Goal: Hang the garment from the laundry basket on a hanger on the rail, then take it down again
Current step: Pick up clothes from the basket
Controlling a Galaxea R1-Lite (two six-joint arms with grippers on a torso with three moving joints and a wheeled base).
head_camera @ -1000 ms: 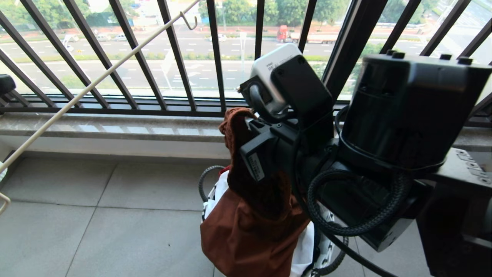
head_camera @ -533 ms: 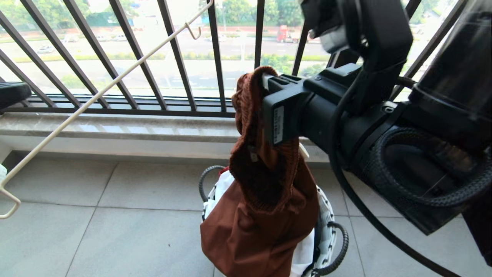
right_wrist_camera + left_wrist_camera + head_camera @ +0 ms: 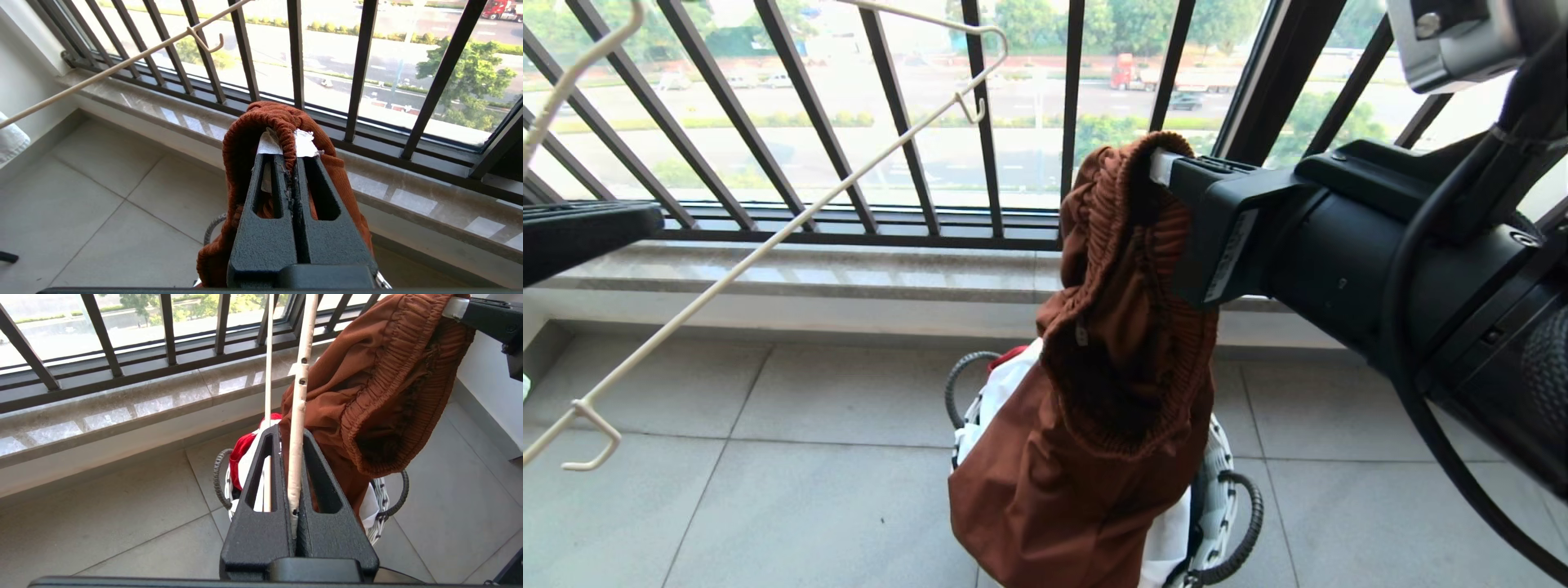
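The black railing (image 3: 980,122) of slanted bars filled the upper half of the head frame above a pale stone sill (image 3: 849,278). At frame centre the garment (image 3: 1111,392) hung by its ribbed waistband from the right gripper (image 3: 291,161), whose fingers were pinched tight on the fabric; its legs trailed into the laundry basket (image 3: 1225,498) at lower centre. The hanger (image 3: 768,245) slanted across the left half of the frame, its wire clamped between the closed fingers of the left gripper (image 3: 297,435).
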